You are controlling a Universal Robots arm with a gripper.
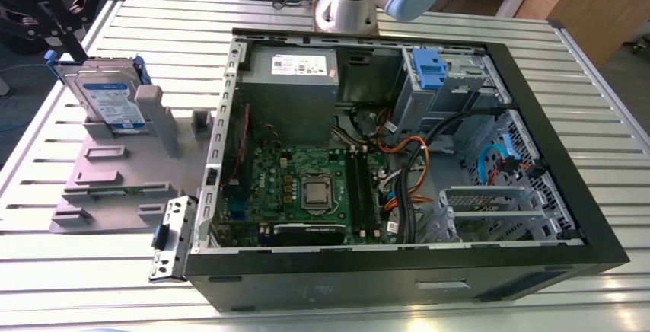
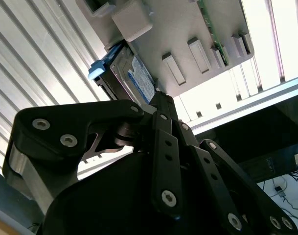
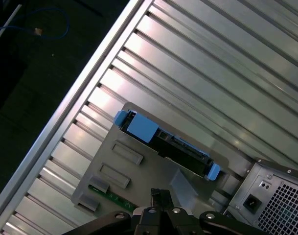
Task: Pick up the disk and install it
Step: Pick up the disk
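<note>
The disk (image 1: 106,100), silver with a blue-and-white label and blue rails, stands on edge in a grey holder (image 1: 122,172) on the exterior view's left. My black gripper (image 1: 73,46) hangs just above and behind the disk's top edge, apart from it. In both wrist views its fingers meet at a point with nothing between them, so the gripper (image 3: 161,196) looks shut. In the first wrist view the disk (image 3: 166,144) shows edge-on, with its blue rail uppermost. The second wrist view has the disk (image 2: 139,81) just past the gripper (image 2: 158,100).
An open computer case (image 1: 406,157) lies on the slatted metal table (image 1: 91,271), to the exterior view's right of the holder. Inside are a green motherboard (image 1: 304,187), cables, and a drive bay with a blue latch (image 1: 431,69). The arm's base (image 1: 351,4) stands behind the case.
</note>
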